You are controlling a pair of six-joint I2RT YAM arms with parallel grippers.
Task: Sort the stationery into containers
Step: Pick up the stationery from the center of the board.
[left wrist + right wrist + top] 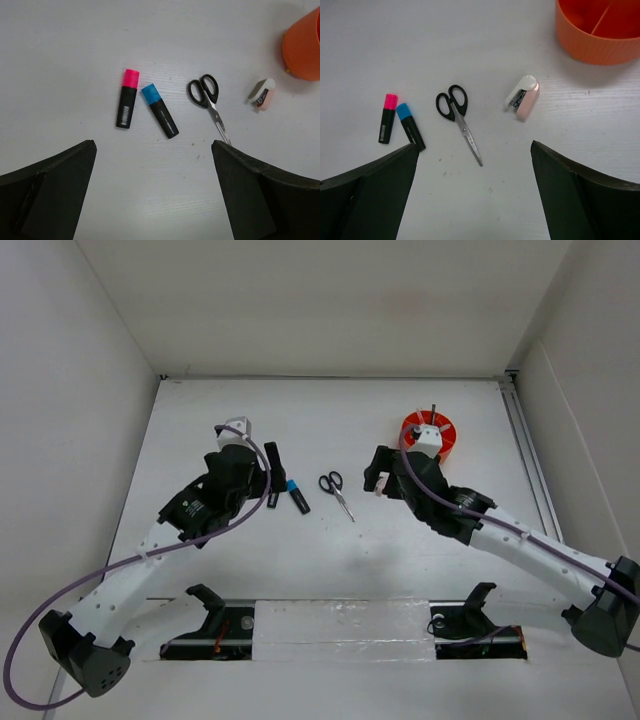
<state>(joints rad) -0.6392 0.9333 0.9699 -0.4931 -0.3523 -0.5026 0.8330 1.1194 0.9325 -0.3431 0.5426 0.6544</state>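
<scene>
The white counter (pixel 320 420) carries everything, and the orange organiser (pixel 447 443) stands on it, far from the arm bases on the right.

The left pincer (pixel 153 165) hangs well to the left of the organiser, its fingers spread wide with nothing between them. The right pincer (pixel 475 180) hovers just beside the organiser, on its left and nearer side. It too is spread wide and holds nothing.

The organiser is round with smooth walls, and the right wrist view shows thin dividers splitting its inside into compartments. In the top view a thin dark pen (pixel 434 410) stands upright out of it; which compartment holds it I cannot tell.

The black-handled scissors (pixel 457 117) lie closed and flat on the counter, left of the organiser and apart from it. Farther left lie the blue-capped highlighter (pixel 160 111) and then the pink-capped highlighter (pixel 127 99), close together. A small white-and-pink item (pixel 523 97) lies between the scissors and the organiser, touching neither.
</scene>
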